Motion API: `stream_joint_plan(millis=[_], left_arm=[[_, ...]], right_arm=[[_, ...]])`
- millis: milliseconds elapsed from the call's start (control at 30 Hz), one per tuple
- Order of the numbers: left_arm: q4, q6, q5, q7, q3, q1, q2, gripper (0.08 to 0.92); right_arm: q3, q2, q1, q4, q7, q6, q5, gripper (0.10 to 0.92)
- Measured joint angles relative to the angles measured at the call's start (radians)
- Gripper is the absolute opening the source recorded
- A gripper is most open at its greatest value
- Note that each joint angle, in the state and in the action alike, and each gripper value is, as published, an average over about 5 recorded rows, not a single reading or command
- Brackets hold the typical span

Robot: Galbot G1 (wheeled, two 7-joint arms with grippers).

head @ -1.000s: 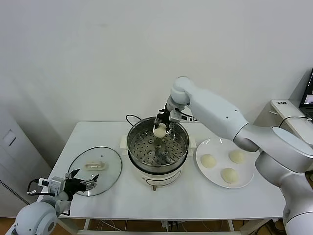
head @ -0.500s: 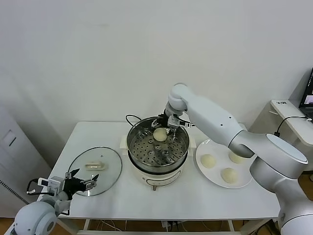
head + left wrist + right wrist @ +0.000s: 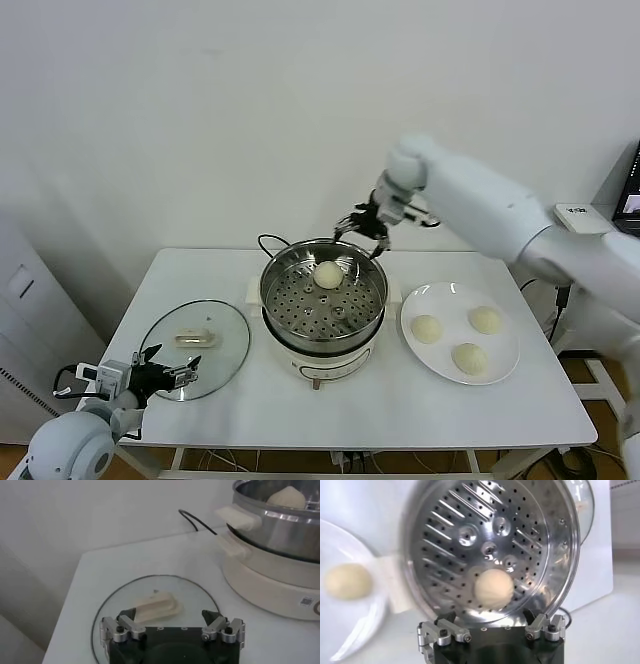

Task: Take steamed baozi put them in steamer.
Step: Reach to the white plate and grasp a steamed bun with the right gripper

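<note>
One cream baozi (image 3: 327, 273) lies on the perforated floor at the back of the steel steamer (image 3: 290, 306); it also shows in the right wrist view (image 3: 493, 588). Three more baozi (image 3: 427, 328) (image 3: 485, 319) (image 3: 468, 358) lie on the white plate (image 3: 505, 372) to the steamer's right. My right gripper (image 3: 362, 227) is open and empty, raised above the steamer's back right rim. My left gripper (image 3: 170, 373) is open and parked at the table's front left, by the glass lid (image 3: 228, 345).
The glass lid with a cream handle (image 3: 156, 606) lies flat left of the white cooker base (image 3: 270, 582). A black cord (image 3: 266, 240) runs behind the steamer. The wall is close behind the table.
My right gripper let go of the baozi inside the steamer, opened, and rose up and to the right, out of the basket. The left arm has not moved.
</note>
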Motion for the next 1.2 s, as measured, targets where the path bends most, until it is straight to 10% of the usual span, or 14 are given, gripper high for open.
stream_joint_plan(millis=[467, 1200], left_arm=[[-0.019, -0.002, 0.001, -0.002, -0.027, 0.029, -0.011, 0.823], [-0.027, -0.003, 0.006, -0.002, -0.036, 0.052, -0.018, 0.823]], right_arm=[[-0.208, -0.198, 0.021, 0.065, 0.001, -0.473, 0.314, 0.823], [-0.061, -0.202, -0.278, -0.039, 0.078, -0.709, 0.233, 0.823]])
